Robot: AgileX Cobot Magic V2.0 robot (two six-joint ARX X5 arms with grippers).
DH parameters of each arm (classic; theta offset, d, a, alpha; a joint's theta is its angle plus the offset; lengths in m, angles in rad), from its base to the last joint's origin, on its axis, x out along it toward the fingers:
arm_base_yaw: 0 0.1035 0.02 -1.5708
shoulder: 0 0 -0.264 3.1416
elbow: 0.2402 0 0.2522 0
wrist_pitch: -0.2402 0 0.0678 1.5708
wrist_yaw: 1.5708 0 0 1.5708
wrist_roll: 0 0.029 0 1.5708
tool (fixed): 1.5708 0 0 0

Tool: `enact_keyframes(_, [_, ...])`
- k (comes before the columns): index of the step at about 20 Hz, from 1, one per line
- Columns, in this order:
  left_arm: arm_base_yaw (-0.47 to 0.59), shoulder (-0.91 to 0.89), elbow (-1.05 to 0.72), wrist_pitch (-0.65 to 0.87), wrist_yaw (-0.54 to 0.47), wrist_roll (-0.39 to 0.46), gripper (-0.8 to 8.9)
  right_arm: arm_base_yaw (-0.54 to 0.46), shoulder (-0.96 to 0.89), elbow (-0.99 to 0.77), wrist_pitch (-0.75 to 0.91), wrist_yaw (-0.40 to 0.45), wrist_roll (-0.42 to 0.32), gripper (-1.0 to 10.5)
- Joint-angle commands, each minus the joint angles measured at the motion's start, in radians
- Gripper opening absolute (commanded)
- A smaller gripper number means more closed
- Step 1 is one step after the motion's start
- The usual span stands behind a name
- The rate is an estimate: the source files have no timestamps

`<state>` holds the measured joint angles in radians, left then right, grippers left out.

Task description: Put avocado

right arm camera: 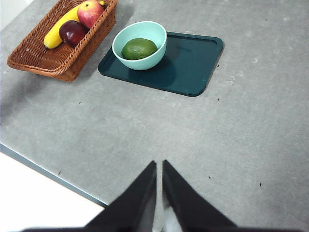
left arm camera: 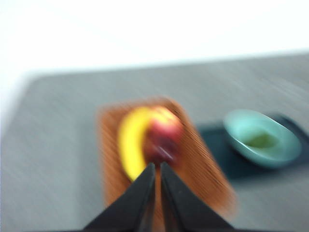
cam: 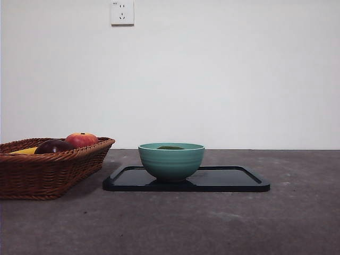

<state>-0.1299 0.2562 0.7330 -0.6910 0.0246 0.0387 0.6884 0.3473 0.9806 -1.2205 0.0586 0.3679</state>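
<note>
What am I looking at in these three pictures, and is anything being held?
This is a two-armed robot at a grey table. One picture looks level across the table from a low camera; the other two come from cameras on each wrist, so the black jaws at their bottom edge belong to the left gripper and the right gripper. Both are shut and hold nothing. On the table a dark tray carries a teal bowl with the avocado inside. Beside it a wicker basket holds a banana, an apple and a dark purple fruit. The left wrist picture is blurred.
</note>
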Motion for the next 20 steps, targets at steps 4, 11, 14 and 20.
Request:
enact_keyframes(4, [0.119,-0.155,-0.371,0.261,0.002,0.005,0.19,0.010,0.002,0.007,0.008,0.001,0.006,0.1])
enact_keyframes(11, [0.121,-0.253,-0.591,0.271,0.002,-0.056,0.19,0.010,0.002,0.007,0.008,0.001,0.006,0.1])
enact_keyframes(14, [0.121,-0.253,-0.626,0.282,0.002,-0.055,0.19,0.010,0.002,0.007,0.008,0.001,0.006,0.1])
enact_keyframes(20, [0.121,-0.253,-0.686,0.404,0.002,-0.093,0.19,0.010,0.002,0.007,0.008,0.001,0.006,0.1])
